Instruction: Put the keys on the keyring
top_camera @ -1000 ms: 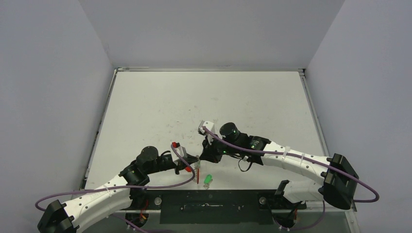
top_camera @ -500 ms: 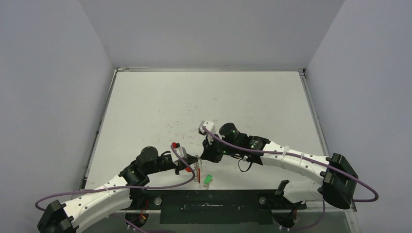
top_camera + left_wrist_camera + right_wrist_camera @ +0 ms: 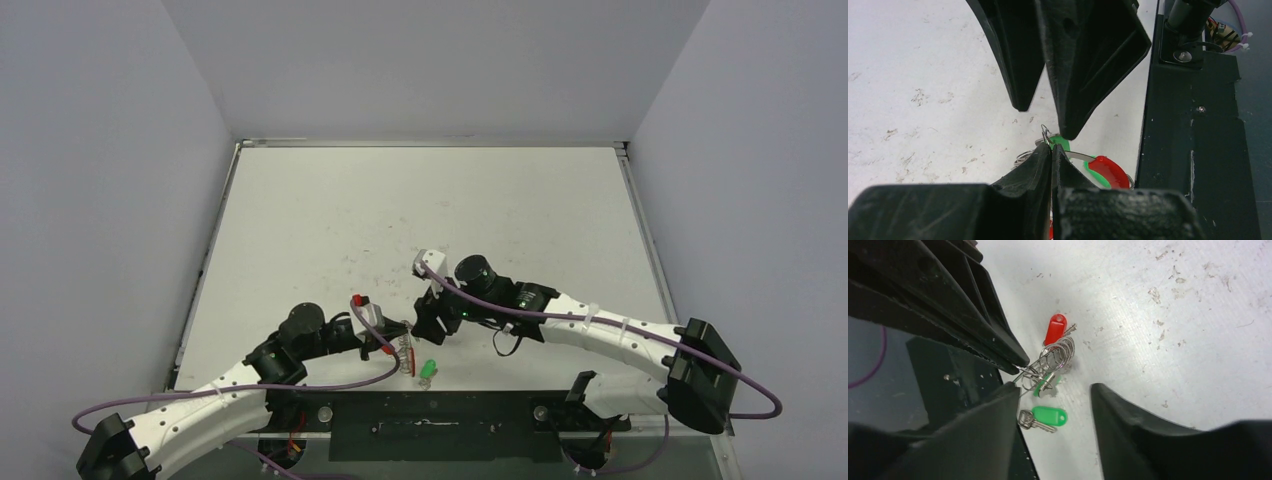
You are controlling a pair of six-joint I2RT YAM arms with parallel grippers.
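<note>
Left gripper (image 3: 398, 338) clamps keyring (image 3: 406, 360) at near edge of table (image 3: 300, 230)
Top: loose green key (image 3: 428, 370) lies just right of the ring. Left wrist: fingers (image 3: 1033, 170) pinch its wire. Right wrist: right gripper (image 3: 1055, 388), spread wide, straddles that key, which lies crosswise; right arm nearer.

Most of the keyring (image 3: 1105, 170) hangs clear of the left hand.

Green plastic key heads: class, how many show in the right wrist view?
2. One green-headed key lies loose on the white table; the other sits partly hidden against the silvery coiled metal ring. More could be hidden.
</note>
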